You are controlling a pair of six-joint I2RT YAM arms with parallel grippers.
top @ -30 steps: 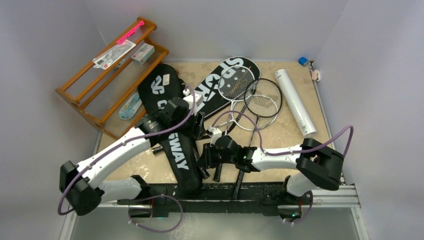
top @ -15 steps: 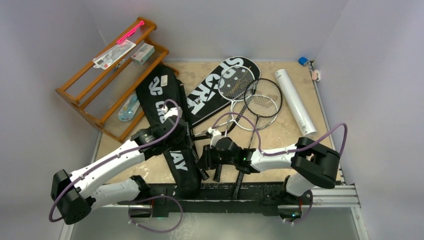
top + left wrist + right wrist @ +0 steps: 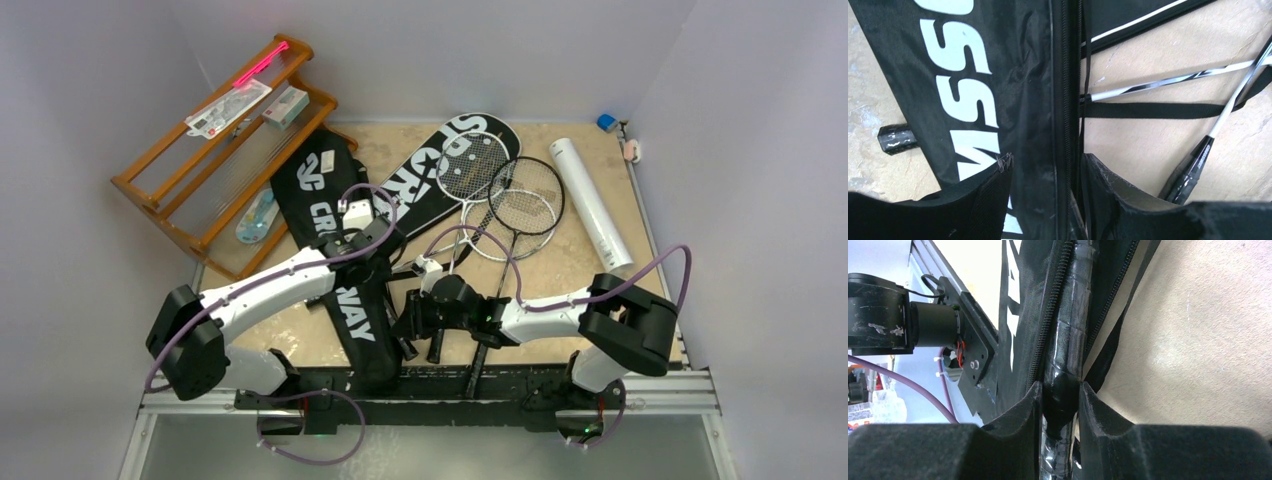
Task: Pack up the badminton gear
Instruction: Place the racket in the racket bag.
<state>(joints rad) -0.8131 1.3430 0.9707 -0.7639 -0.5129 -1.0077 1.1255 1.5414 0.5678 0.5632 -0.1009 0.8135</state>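
The black "CROSSWAY" cover (image 3: 352, 270) lies lengthwise down the middle. My left gripper (image 3: 381, 262) hovers over it, open, its fingers (image 3: 990, 192) either side of the cover's zipper edge (image 3: 1066, 100). My right gripper (image 3: 408, 325) is shut on a black plastic-wrapped racket handle (image 3: 1068, 355) at the cover's open zipper. The "SPORT" cover (image 3: 432, 172) lies behind, with three racket heads (image 3: 526, 196) overlapping on it and on the table. The long white tube (image 3: 590, 202) lies at the right. No shuttlecock shows.
The orange-brown wooden rack (image 3: 215, 150) with packets and a pink stick stands at the back left. Two black racket handles (image 3: 480, 355) lie beside my right gripper. A black strap (image 3: 1158, 110) and a white shaft (image 3: 1173, 80) cross the table beside the cover. Walls enclose the left, back and right sides.
My left gripper pulled back along the CROSSWAY cover, then swung right to its zipper edge. The right gripper has stayed shut on the handle.
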